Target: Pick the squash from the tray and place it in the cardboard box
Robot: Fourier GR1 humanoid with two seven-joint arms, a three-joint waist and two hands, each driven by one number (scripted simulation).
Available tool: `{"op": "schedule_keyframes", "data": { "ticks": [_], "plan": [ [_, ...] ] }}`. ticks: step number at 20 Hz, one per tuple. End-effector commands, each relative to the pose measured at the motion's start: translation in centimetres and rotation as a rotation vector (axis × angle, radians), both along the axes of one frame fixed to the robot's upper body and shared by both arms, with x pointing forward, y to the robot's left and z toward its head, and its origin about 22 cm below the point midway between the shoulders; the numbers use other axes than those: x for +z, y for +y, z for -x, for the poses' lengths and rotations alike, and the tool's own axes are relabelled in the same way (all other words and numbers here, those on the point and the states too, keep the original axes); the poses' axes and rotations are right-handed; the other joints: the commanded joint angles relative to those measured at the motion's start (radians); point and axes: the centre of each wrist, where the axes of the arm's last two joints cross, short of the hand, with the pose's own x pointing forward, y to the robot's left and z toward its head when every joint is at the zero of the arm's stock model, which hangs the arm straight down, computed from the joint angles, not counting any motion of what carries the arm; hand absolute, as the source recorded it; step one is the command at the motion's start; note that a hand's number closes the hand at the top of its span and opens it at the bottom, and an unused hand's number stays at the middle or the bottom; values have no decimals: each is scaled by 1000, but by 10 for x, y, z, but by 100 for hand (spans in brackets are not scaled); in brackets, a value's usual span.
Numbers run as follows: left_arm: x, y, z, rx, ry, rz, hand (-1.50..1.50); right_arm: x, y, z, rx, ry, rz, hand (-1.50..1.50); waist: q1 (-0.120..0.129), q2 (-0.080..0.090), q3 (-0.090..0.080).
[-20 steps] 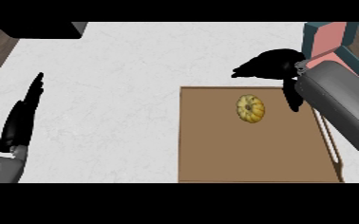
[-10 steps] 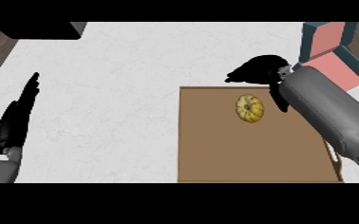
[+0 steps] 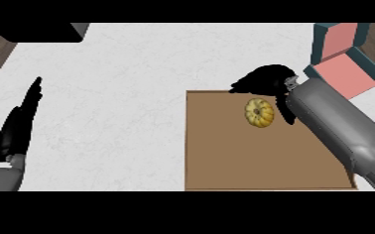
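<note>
Right hand has slid left and now hovers at the tray's far edge, fingers open and holding nothing, with the squash lying on the tray just near of it, left hand resting open at far left

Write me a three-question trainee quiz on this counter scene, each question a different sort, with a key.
1. True or false: the squash lies on the tray.
2. Which hand is nearest the squash? A) left hand B) right hand
3. Fill in: the cardboard box stands at the view's upper ____ corner.

Key: 1 true; 2 B, it hovers at the tray's far edge, fingers open, squash not yet grasped; 3 right.
</note>
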Motion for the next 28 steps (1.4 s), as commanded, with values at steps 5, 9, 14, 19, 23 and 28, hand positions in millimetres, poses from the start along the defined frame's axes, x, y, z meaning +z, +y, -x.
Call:
{"op": "schedule_keyframes", "data": {
  "ticks": [5,9,14,19,23,28],
  "plan": [
    [18,4,-3,3,0,-15,0,0,7,17,44,104,-44,-150,3,0,0],
    [-4,-9,2,-8,-1,-8,0,4,28,15,46,52,53,-150,8,2,0],
    [16,6,0,-8,-3,1,0,-15,23,31,-3,22,124,-150,4,1,0],
    [2,3,13,-1,9,0,0,-55,7,37,-24,19,139,-150,9,2,0],
    [-10,-2,3,-25,4,-4,0,-44,24,26,53,-149,9,150,10,6,0],
    [5,7,-1,-6,-7,-16,0,-54,25,23,97,-244,-41,150,9,3,1]
  ]
}}
